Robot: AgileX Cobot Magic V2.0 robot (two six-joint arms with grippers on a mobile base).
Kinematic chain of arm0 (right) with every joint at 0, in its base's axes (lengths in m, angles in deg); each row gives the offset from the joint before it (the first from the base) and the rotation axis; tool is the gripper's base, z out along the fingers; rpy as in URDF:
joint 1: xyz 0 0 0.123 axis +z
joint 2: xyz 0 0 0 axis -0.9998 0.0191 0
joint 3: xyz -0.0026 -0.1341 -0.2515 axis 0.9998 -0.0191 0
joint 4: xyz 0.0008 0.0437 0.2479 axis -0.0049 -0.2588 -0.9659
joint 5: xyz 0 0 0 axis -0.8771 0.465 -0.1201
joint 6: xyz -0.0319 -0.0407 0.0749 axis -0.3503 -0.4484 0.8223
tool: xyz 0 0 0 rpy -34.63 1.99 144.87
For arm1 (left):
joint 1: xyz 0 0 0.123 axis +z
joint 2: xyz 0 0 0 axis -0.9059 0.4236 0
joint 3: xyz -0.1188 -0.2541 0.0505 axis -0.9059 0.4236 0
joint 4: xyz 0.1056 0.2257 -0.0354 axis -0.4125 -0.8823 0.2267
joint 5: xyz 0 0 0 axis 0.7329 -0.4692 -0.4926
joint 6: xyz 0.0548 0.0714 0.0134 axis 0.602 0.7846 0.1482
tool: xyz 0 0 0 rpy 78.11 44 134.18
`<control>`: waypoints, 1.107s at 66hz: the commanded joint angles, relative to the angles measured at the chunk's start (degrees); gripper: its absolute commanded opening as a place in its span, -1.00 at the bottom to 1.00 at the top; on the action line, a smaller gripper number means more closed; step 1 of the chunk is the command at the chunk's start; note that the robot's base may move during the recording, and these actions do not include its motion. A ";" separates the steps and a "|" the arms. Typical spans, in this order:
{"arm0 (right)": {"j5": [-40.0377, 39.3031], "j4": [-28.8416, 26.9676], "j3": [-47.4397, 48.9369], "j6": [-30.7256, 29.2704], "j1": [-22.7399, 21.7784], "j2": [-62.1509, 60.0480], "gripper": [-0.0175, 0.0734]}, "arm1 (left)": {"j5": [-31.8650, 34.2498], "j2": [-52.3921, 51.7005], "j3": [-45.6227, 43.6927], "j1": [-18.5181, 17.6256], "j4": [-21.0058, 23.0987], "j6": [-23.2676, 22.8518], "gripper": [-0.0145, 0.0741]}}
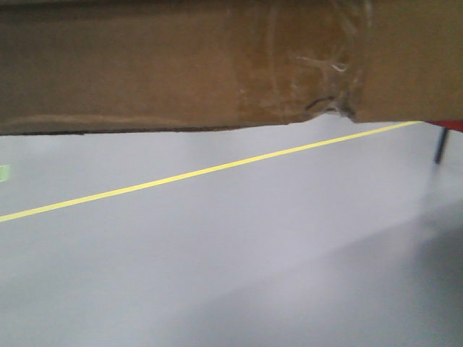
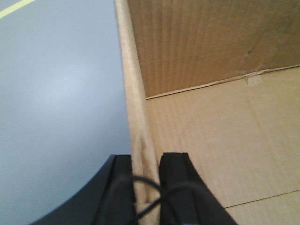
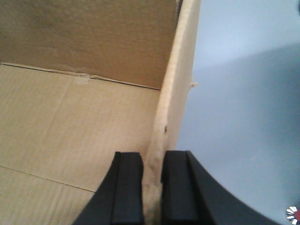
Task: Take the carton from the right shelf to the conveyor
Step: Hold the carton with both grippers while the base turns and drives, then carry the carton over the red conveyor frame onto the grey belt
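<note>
The carton [image 1: 181, 65] is a plain brown cardboard box filling the top of the front view, held off the floor, with clear tape [image 1: 325, 72] and a torn notch on its lower edge. In the left wrist view my left gripper [image 2: 146, 161] is shut on the carton's left wall [image 2: 133, 93], one finger outside and one inside the open box. My right gripper [image 3: 152, 159] is shut on the carton's right wall [image 3: 180, 70] in the same way. The carton's bare inner bottom [image 3: 70, 122] shows below both. The right shelf and the conveyor are out of view.
Smooth light grey floor [image 1: 239, 246] lies under the carton, crossed by a yellow line [image 1: 181, 176]. A dark blue leg of some furniture [image 1: 440, 144] stands at the far right under a red edge.
</note>
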 commanded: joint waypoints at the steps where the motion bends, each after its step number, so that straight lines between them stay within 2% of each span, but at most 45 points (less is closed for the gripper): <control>1: -2.13 -1.36 0.18 -1.00 0.10 -0.86 -0.77 | 1.20 -0.42 -0.15 -0.36 -3.67 0.46 -0.71; 21: -2.13 -1.36 0.18 -1.00 0.10 -0.86 -0.77 | 1.20 -0.42 -0.15 -0.36 -7.89 0.46 -0.71; 73: -2.36 -1.36 0.18 -1.00 0.10 -0.86 -0.77 | 1.20 -0.42 -0.15 -0.36 -8.02 0.46 -0.71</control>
